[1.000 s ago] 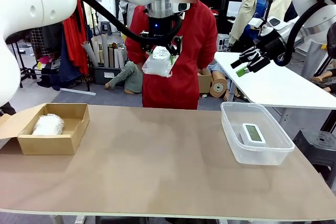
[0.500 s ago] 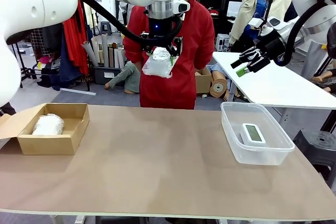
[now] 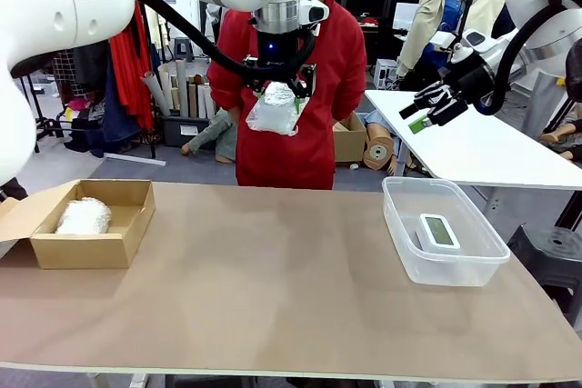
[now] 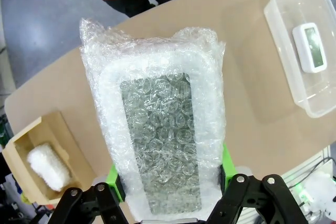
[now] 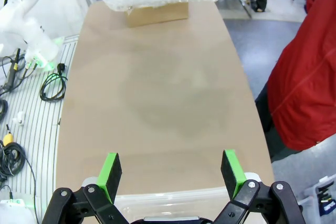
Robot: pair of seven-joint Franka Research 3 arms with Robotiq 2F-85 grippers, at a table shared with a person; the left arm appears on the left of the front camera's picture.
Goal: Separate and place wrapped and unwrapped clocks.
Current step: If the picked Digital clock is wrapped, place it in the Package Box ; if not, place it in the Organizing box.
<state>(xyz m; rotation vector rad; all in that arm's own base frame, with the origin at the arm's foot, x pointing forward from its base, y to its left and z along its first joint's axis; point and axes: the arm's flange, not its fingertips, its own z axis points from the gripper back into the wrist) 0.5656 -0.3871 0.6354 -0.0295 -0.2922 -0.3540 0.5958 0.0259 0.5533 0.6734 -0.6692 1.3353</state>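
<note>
Brown bench [image 3: 273, 288] fills the lower frame, with a person in red [image 3: 318, 106] standing at its far edge. At the left sits an open cardboard box [image 3: 127, 224] holding one bubble-wrapped bundle [image 3: 84, 216]; at the right a clear plastic tub [image 3: 400, 224] holds the bare white clock [image 3: 438, 230]. High at upper centre, the left pincer [image 3: 275, 88] is clamped on the second wrapped clock [image 3: 274, 108], its grey screen visible through the wrap in the left wrist view. Over the last second it has hardly shifted; only the person has edged slightly left. So the bundle seems lifted and awaiting carriage to the box. At upper right, the right pincer [image 3: 425, 112] hangs with fingers apart, carrying nothing.
</note>
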